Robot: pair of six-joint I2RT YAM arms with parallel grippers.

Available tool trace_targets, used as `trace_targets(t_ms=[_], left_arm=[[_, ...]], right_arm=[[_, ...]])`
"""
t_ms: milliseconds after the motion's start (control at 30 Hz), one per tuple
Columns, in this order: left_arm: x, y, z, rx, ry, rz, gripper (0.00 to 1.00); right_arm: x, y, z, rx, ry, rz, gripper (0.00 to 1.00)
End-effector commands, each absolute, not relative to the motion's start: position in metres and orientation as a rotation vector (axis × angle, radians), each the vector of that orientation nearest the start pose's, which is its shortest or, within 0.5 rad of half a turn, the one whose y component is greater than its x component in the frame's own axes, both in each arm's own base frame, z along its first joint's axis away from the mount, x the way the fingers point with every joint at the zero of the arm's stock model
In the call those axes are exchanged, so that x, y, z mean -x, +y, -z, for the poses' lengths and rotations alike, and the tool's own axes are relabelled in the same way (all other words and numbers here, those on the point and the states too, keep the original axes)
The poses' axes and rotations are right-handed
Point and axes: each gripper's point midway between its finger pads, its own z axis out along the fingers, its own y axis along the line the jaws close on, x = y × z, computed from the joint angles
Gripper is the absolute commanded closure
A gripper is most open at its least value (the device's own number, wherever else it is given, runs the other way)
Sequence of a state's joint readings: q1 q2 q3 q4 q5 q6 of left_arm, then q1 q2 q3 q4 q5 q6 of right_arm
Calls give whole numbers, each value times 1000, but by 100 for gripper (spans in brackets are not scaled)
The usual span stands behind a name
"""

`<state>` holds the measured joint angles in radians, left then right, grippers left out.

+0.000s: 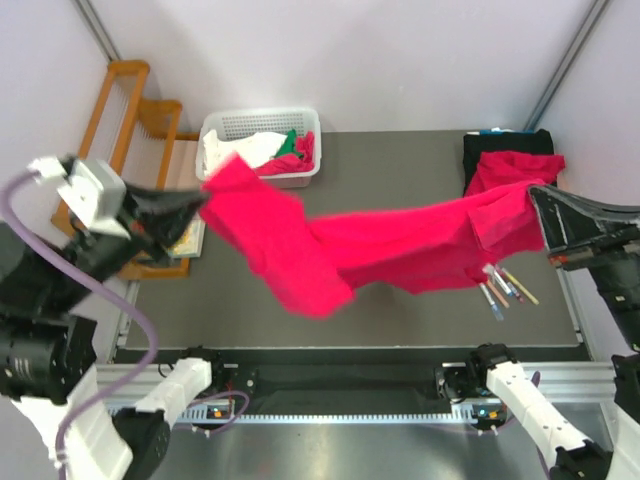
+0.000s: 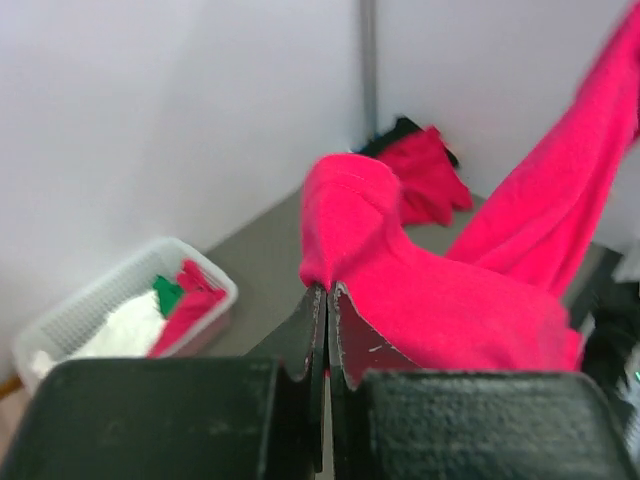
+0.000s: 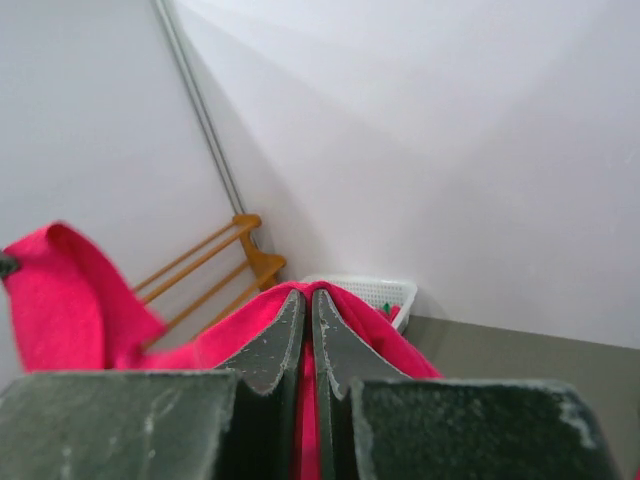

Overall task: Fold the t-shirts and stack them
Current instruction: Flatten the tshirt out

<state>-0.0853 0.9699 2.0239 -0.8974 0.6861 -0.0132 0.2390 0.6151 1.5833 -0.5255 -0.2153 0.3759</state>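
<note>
A crimson t-shirt (image 1: 380, 245) hangs stretched in the air between both grippers, sagging over the grey table (image 1: 400, 160). My left gripper (image 1: 203, 205) is shut on its left end; in the left wrist view the gripper (image 2: 327, 290) pinches the cloth (image 2: 440, 300). My right gripper (image 1: 535, 197) is shut on its right end; in the right wrist view the gripper (image 3: 308, 293) has red cloth (image 3: 215, 335) draped over both jaws. Another red t-shirt (image 1: 505, 165) lies at the table's far right corner. More red cloth (image 1: 303, 150) sits in the basket.
A white basket (image 1: 255, 125) at the far left holds white, green and red cloth. A black cloth (image 1: 505, 142) lies under the far-right shirt. Several pens (image 1: 505, 287) lie on the table near the right. A wooden rack (image 1: 125, 110) stands left of the table.
</note>
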Motion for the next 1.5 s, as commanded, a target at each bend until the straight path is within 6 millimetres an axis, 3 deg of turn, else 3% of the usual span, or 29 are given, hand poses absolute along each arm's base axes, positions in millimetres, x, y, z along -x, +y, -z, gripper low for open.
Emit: trace_targets(t_ms=[0, 100, 133, 200, 233, 467, 533, 567, 700, 833, 933, 967, 1033, 1067, 1133, 1167, 1200, 1267, 1300, 1333, 1367, 1433, 1467], left_arm=[[-173, -139, -436, -737, 1703, 736, 100], [-182, -129, -376, -776, 1850, 687, 100], [-188, -126, -340, -771, 1941, 689, 100], [-203, -119, -318, -766, 1960, 628, 100], [-212, -112, -297, -739, 2012, 580, 100], [-272, -97, -242, -687, 2095, 459, 100], [-284, -98, -238, -668, 2100, 461, 100], [-290, -100, -231, -663, 2122, 479, 100], [-307, -108, -240, -655, 2104, 528, 100], [-322, -108, -244, -661, 2090, 508, 100], [-327, -109, -243, -672, 2093, 520, 100], [-327, -110, -241, -670, 2099, 529, 100], [-329, -112, -243, -663, 2090, 544, 100], [-329, -113, -243, -652, 2090, 551, 100], [-331, -114, -247, -650, 2072, 552, 100], [-331, -115, -248, -649, 2069, 556, 100], [-333, -115, -249, -645, 2067, 553, 100], [-334, -114, -249, -643, 2073, 552, 98], [-335, -114, -248, -640, 2080, 549, 89], [-334, -113, -245, -639, 2096, 552, 63], [-335, -113, -244, -638, 2106, 551, 45], [-336, -111, -245, -633, 2111, 540, 27], [-337, -110, -246, -626, 2111, 534, 12]], right_arm=[[-173, 91, -516, 62, 1385, -646, 100], [-204, 95, -493, 25, 1482, -635, 100], [-214, 97, -483, 17, 1516, -629, 100], [-240, 101, -462, -4, 1594, -613, 100], [-251, 103, -450, -9, 1625, -608, 100], [-328, 113, -368, -76, 1818, -555, 100], [-346, 114, -336, -102, 1889, -536, 100], [-355, 112, -330, -116, 1889, -520, 100], [-389, 108, -271, -174, 2000, -479, 100], [-417, 107, -228, -227, 2070, -475, 100], [-438, 113, -203, -240, 2112, -487, 100], [-446, 117, -181, -240, 2159, -490, 100], [-461, 118, -172, -242, 2179, -485, 100], [-468, 121, -149, -248, 2232, -489, 100], [-483, 123, -142, -247, 2241, -496, 100], [-488, 125, -121, -252, 2283, -501, 100], [-496, 127, -122, -244, 2277, -510, 100], [-501, 131, -101, -242, 2319, -523, 100], [-506, 133, -102, -236, 2314, -530, 100], [-508, 134, -99, -229, 2318, -531, 100], [-509, 134, -91, -231, 2334, -527, 100], [-512, 133, -90, -225, 2337, -517, 100], [-512, 133, -91, -223, 2338, -514, 100]])
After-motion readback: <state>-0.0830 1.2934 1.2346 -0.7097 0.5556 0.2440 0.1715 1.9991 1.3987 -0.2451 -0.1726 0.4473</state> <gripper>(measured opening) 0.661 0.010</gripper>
